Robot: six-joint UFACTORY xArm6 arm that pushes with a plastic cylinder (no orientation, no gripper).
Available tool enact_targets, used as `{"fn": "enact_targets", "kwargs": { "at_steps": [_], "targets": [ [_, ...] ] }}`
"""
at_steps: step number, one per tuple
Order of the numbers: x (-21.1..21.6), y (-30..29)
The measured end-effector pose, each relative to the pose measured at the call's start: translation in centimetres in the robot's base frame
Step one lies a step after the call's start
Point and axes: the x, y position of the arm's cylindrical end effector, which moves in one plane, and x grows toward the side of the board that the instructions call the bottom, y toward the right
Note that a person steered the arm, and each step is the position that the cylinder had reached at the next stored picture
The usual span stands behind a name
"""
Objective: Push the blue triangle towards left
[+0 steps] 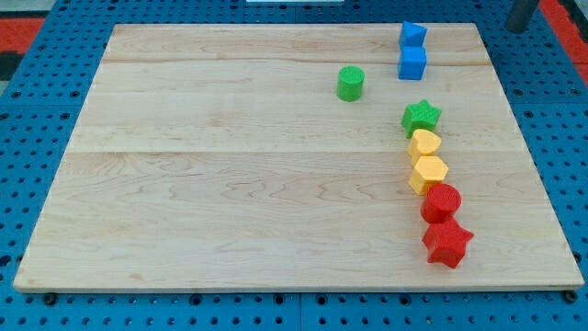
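The blue triangle [412,34] lies near the top edge of the wooden board [230,184], right of centre. A blue cube [412,63] touches it just below. My tip [521,28] shows as a dark rod end at the view's top right, off the board. It is well to the right of the blue triangle and touches no block.
A green cylinder [350,83] sits left of the blue cube. Below the cube a line of blocks runs down the view: a green star [422,116], two yellow blocks [424,142] [428,173], a red cylinder [441,202] and a red star [447,244].
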Motion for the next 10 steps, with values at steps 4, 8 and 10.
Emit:
{"fn": "enact_targets", "kwargs": {
  "at_steps": [4, 8, 10],
  "targets": [
    [0.0, -11.1],
    [2.2, -11.0],
    [-0.8, -15.4]
  ]
}}
